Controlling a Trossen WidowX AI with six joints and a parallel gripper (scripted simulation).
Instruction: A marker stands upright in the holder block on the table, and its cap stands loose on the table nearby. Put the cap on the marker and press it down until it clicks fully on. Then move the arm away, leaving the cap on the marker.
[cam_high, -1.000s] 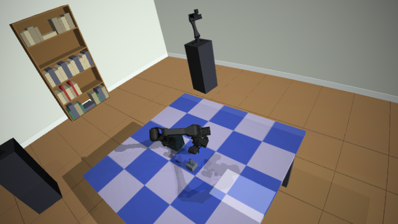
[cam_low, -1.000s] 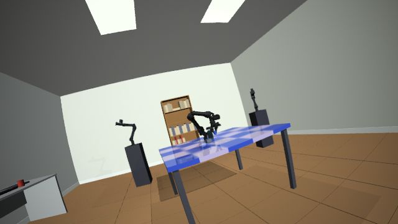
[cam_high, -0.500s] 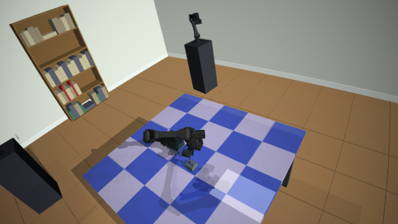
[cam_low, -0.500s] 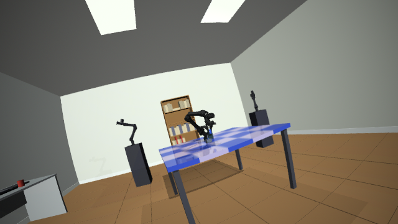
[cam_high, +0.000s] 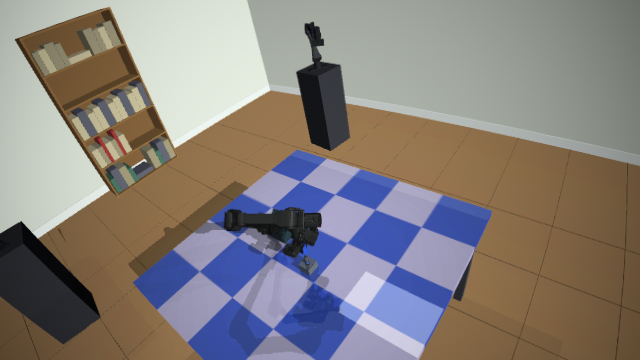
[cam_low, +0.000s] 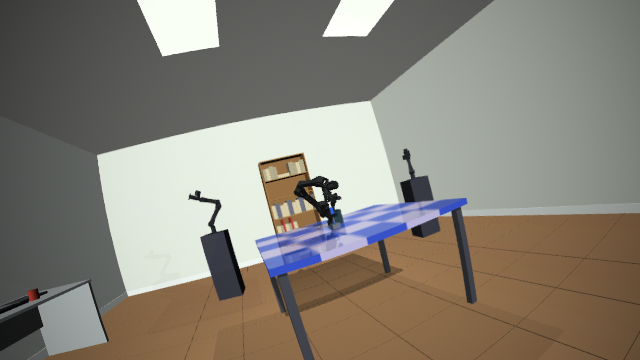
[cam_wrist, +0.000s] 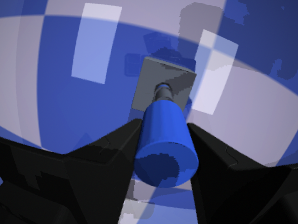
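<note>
The grey holder block (cam_high: 308, 266) (cam_low: 334, 226) (cam_wrist: 146, 90) stands on the checkered table. The marker (cam_wrist: 163, 93) shows as a short dark grey piece above the block, just beyond the cap's far end. My gripper (cam_wrist: 163, 127) is shut on the blue cap (cam_wrist: 166, 142) (cam_low: 331, 211), one finger on each side, closed end toward the wrist camera. The cap is above the block and roughly in line with the marker in the wrist view. The cap hides part of the marker, and I cannot tell whether they touch. In the top view the cap is too small to make out.
A dark teal block (cam_high: 281, 235) (cam_low: 339, 217) is under the arm, close to the holder block. The blue and pale checkered table (cam_high: 410, 235) (cam_low: 390, 232) has its edges well away from the holder. Dark pedestals (cam_high: 325, 110) (cam_low: 222, 265) and a bookshelf (cam_high: 90, 82) stand beyond the table.
</note>
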